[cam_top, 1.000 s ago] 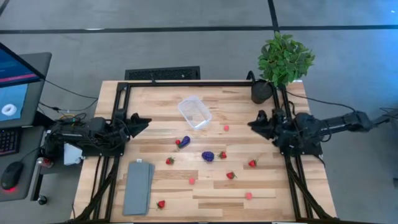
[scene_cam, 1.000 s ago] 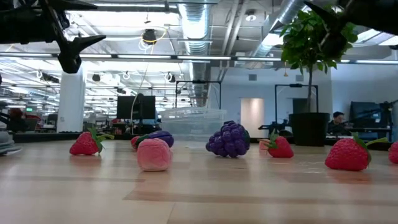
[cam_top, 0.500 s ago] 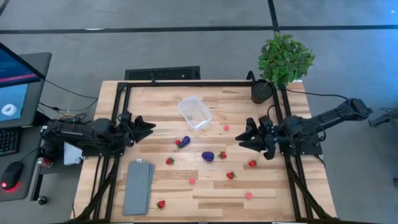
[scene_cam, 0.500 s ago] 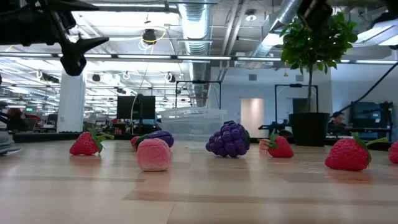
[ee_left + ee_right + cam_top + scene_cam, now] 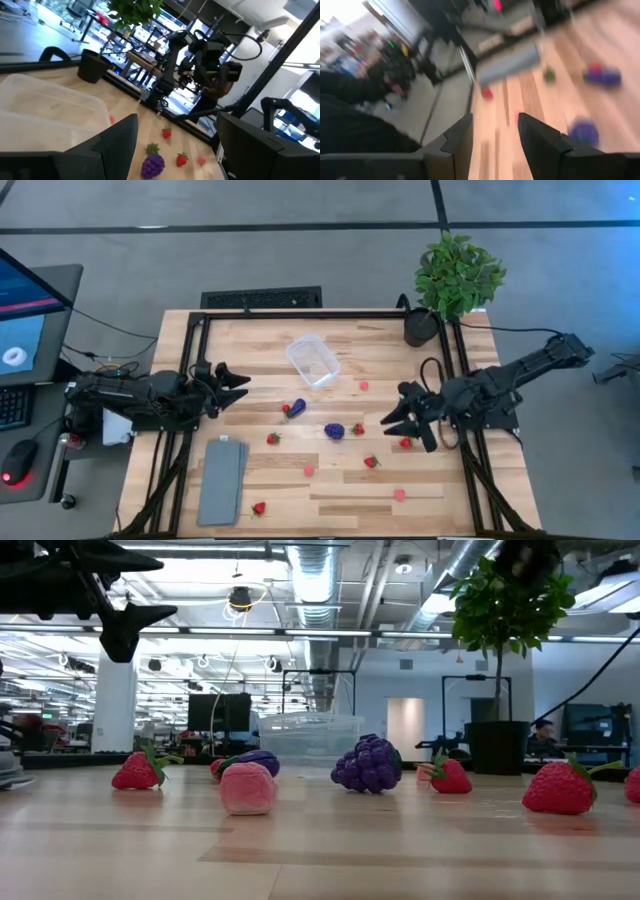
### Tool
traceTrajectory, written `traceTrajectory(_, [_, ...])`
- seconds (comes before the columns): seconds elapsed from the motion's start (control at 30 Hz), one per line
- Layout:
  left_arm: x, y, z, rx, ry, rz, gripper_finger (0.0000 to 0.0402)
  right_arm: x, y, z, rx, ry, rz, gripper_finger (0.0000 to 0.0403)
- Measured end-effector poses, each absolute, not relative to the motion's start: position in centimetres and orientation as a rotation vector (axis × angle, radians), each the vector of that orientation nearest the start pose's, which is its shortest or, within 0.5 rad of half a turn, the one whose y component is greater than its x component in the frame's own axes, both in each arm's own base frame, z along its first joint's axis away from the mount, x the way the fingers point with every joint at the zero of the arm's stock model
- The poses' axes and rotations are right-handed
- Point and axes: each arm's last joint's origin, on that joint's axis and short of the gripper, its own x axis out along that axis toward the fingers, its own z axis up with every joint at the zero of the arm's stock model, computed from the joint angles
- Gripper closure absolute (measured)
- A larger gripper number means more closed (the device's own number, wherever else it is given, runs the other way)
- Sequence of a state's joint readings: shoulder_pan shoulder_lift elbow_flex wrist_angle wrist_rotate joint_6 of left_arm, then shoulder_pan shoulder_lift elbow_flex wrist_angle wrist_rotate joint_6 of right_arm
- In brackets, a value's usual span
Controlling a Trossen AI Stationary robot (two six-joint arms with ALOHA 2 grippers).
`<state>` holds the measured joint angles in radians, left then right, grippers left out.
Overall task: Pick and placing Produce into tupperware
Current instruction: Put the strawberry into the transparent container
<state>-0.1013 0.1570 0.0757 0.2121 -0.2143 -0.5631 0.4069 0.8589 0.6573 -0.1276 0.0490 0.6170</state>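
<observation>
The produce lies scattered on the wooden table: the purple grape cluster (image 5: 334,431), the eggplant (image 5: 297,408), strawberries (image 5: 405,443) (image 5: 372,462) (image 5: 273,438) and small pink pieces (image 5: 309,470). The clear tupperware (image 5: 313,360) stands upright on its base at the far middle. My right gripper (image 5: 392,422) hangs open above the table right of the grapes, beside a strawberry, with nothing between its fingers (image 5: 495,117). My left gripper (image 5: 235,380) waits open at the table's left edge, pointing level toward the tupperware (image 5: 45,100).
A flat grey slab (image 5: 222,480) lies near the front left corner, with a strawberry (image 5: 259,507) beside it. A potted plant (image 5: 455,275) stands at the far right corner. A black frame (image 5: 300,313) runs along the table's far and side edges.
My right gripper has swung out from the table's right edge toward the near left, over the strawberries right of the grapes, and has tipped downward; its fingers stay apart. My left gripper has rolled a little in place. No produce has moved.
</observation>
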Motion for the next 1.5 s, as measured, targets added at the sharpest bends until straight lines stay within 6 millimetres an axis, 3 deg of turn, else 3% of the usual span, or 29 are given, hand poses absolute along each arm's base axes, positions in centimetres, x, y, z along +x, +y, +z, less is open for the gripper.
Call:
traceTrajectory(0.2, [10.3, -0.1, 19.3, -0.582, -0.151, 0.198, 0.0141, 16.8, 8.4, 27.6, 0.623, 0.538, 0.243, 0.0223])
traceTrajectory(0.37, [10.4, -0.2, 19.3, -0.638, -0.143, 0.163, 0.0141, 15.4, 9.2, 26.2, 0.663, 0.731, 0.198, 0.023])
traceTrajectory(0.53, [10.4, -0.2, 18.8, -0.656, -0.091, 0.169, 0.0141, 13.5, 9.6, 24.5, 0.61, 0.941, 0.106, 0.0254])
traceTrajectory(0.87, [10.4, -0.2, 18.2, -0.669, -0.032, 0.191, 0.0141, 11.9, 9.5, 23.0, 0.453, 1.033, 0.012, 0.0284])
traceTrajectory(1.33, [10.3, -0.2, 17.0, -0.727, 0.066, 0.244, 0.0141, 12.5, 10.3, 18.5, 0.465, 1.204, 0.002, 0.0284])
traceTrajectory(1.5, [10.3, -0.2, 17.0, -0.733, 0.066, 0.248, 0.0141, 13.2, 10.8, 17.7, 0.42, 1.222, 0.008, 0.0252])
